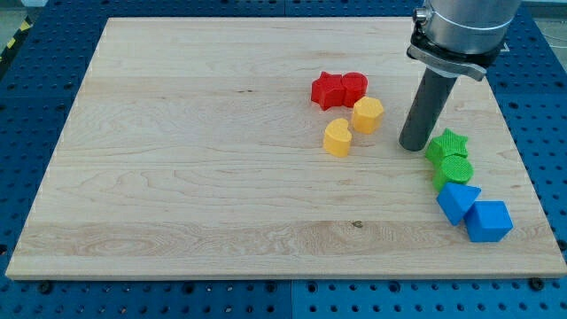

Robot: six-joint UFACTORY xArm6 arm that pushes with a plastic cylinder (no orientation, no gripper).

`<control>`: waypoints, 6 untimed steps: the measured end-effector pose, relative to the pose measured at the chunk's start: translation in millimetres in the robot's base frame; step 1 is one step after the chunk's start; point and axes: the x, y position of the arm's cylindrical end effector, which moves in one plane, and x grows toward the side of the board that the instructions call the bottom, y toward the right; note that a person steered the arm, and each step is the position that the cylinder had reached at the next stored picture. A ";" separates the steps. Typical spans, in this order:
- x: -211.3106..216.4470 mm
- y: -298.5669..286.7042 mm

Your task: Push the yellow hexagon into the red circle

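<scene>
While no writing or container shows, the wooden board [195,177] carries all blocks. My tip [413,145], a bare rod with no jaws to spread or press, rests on it. Blue cube [488,221] and blue triangle [456,201] lie toward the view's bottom-right of my tip; green star [447,143] and green circle [455,168] just right. Left of my tip: red star [328,90] touching red circle [354,87]; faceted yellow hexagon [368,114] just below that circle; yellow heart [337,138].
</scene>
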 end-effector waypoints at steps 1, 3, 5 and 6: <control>-0.5 -21.0; -25.8 -31.3; -35.0 -40.9; -0.5 -35.5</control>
